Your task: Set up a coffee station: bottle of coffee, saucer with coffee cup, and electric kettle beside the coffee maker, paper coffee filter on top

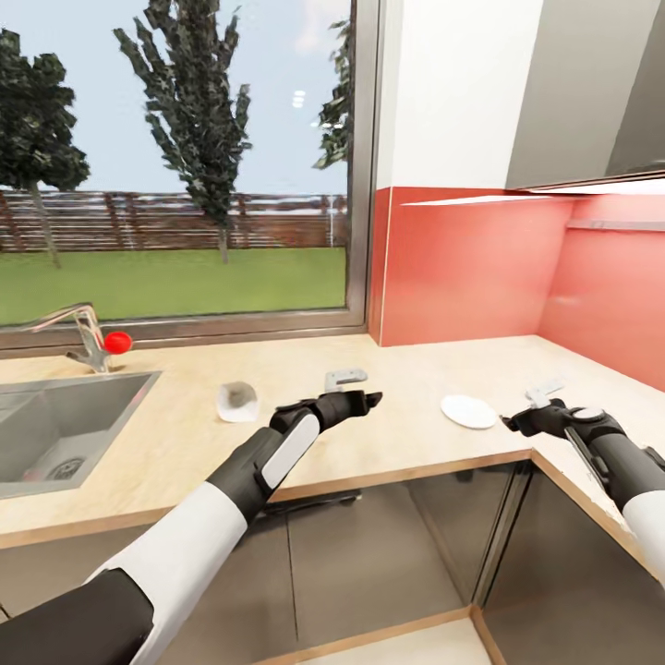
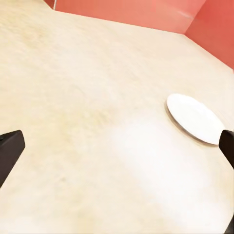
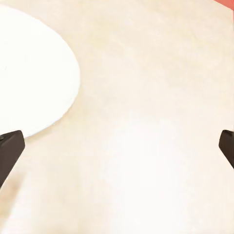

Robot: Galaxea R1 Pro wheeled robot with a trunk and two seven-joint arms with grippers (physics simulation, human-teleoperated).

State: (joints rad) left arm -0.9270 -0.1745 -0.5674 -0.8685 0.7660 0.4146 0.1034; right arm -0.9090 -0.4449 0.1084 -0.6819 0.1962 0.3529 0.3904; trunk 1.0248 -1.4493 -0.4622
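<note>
Both hands hover spread and empty over the table (image 1: 388,443). The saucer (image 1: 469,411) lies flat near the front edge, just beside the right hand (image 1: 519,423). The left hand (image 1: 369,401) hangs nearby. A low, edge-on approach would probably lift it cleanly.

Steel sink (image 1: 55,434), faucet (image 1: 78,332), window (image 1: 175,157), red backsplash (image 1: 462,268).

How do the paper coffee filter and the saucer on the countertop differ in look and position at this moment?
The paper coffee filter is a crumpled, cup-like shape standing up from the countertop; the saucer is a flat, smooth round disc. The filter lies nearer the sink, to the left of the left gripper; the saucer lies between the two grippers, close to the right gripper. Both are white, rest on the countertop, and are ungrasped.
</note>
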